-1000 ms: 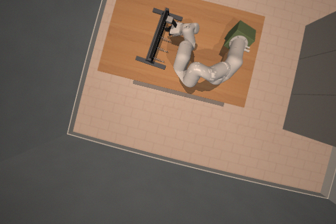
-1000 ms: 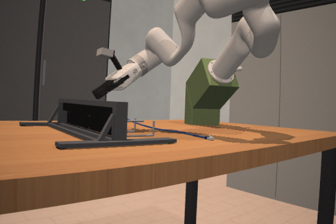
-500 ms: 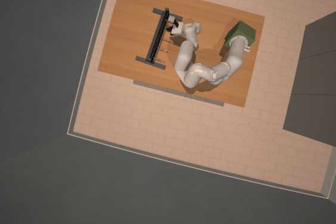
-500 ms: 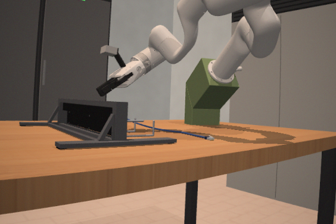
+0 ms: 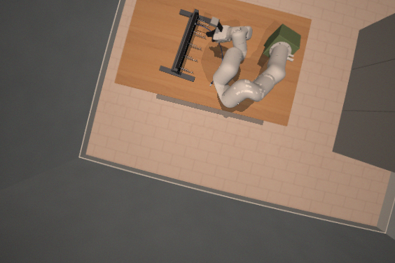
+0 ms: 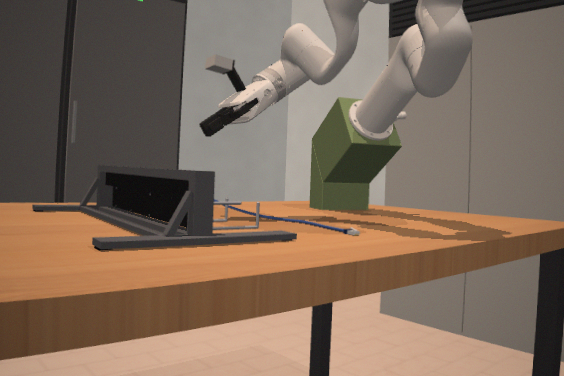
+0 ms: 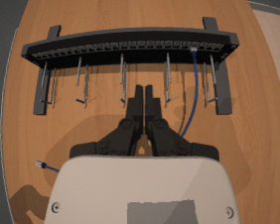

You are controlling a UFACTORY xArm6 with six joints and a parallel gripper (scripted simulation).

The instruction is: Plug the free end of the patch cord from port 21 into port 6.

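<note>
The dark patch-panel rack [image 5: 185,45] [image 6: 201,200] [image 7: 133,38] stands on the wooden table [image 5: 150,34] [image 6: 200,284]. A blue patch cord [image 6: 290,219] [image 7: 196,90] [image 5: 221,50] runs from a port near the rack's right end in the wrist view down across the table. Its free plug [image 6: 353,232] [image 7: 41,165] [image 5: 211,84] lies flat on the table, away from the rack. My gripper [image 6: 206,129] [image 7: 144,95] [image 5: 209,34] is shut and empty. It hangs high above the table on the rack's port side, tilted down toward the rack's middle.
Several thin metal cable bars [image 7: 80,82] [image 6: 241,216] stick out from the rack's front. The arm's green base block [image 5: 283,39] [image 6: 345,164] stands at the table's far side. The table edge [image 6: 280,274] is close to the rack's foot.
</note>
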